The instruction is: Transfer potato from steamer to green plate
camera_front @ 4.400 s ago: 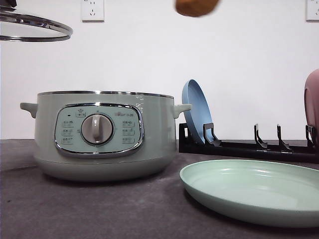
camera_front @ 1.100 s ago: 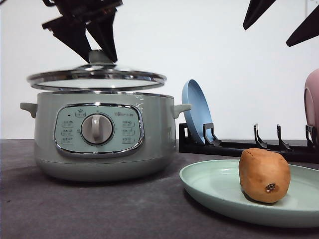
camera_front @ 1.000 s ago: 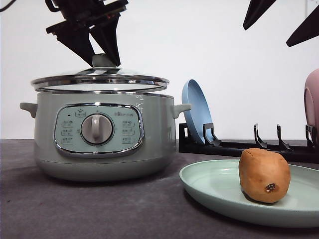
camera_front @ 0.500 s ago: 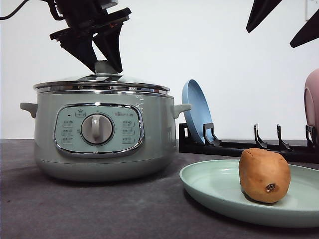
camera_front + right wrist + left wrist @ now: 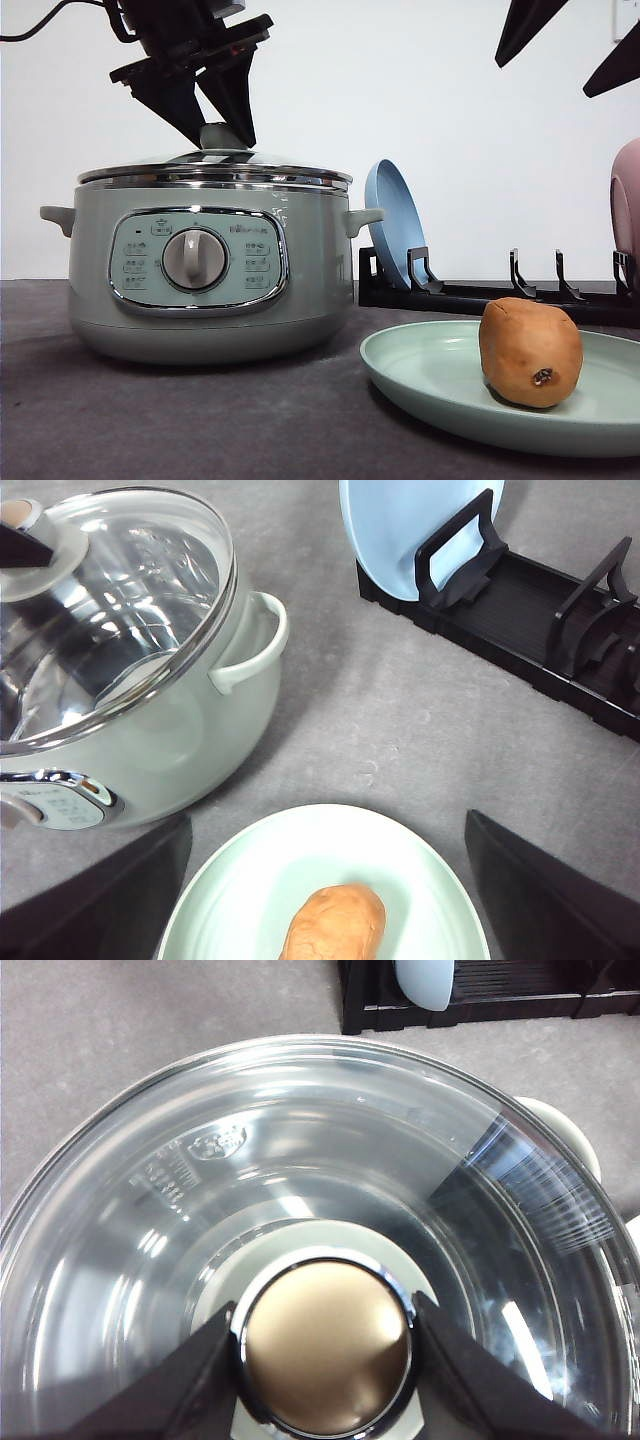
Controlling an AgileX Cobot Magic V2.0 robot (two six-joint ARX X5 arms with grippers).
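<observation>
The potato (image 5: 530,351), brown-orange with one small dark eye spot, stands on the green plate (image 5: 430,372), a shallow pale sage plate that lies on the table to my right. The steamer (image 5: 205,270), a big pale green pot, stands to my left with its glass lid on.

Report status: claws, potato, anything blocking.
Left claw shut on lid knob, lid on steamer. Right claw open, high. Potato on green plate. Nothing blocking.
</observation>
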